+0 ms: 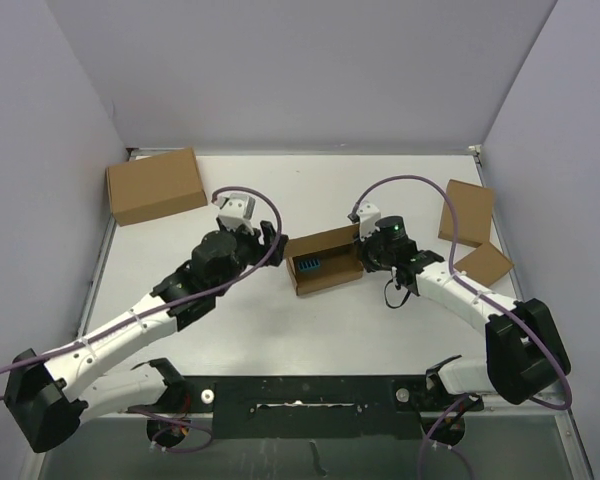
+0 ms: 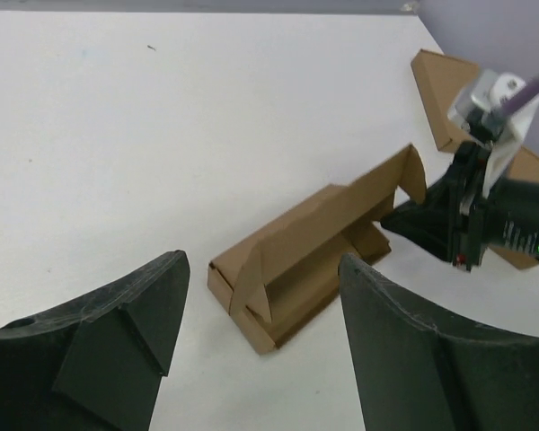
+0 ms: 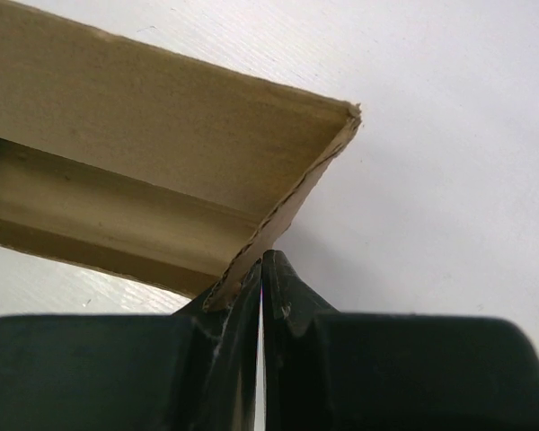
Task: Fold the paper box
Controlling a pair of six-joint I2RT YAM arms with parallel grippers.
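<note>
The paper box [image 1: 325, 260], half-folded brown cardboard, lies mid-table as an open trough with its long back wall raised; a small blue patch shows inside it. In the left wrist view the paper box [image 2: 296, 265] lies just ahead of my left gripper [image 2: 262, 269], whose jaws are open and empty. From above, the left gripper [image 1: 271, 240] sits off the box's left end. My right gripper [image 3: 262, 260] is shut on the edge of the box's right end flap [image 3: 287, 206], with the cardboard between the fingers. The top view shows the right gripper [image 1: 364, 256] at that end.
A larger closed brown carton [image 1: 156, 185] stands at the back left. Two closed brown boxes [image 1: 467, 212] [image 1: 483, 264] lie along the right edge, close to my right arm. Purple walls enclose the table on three sides.
</note>
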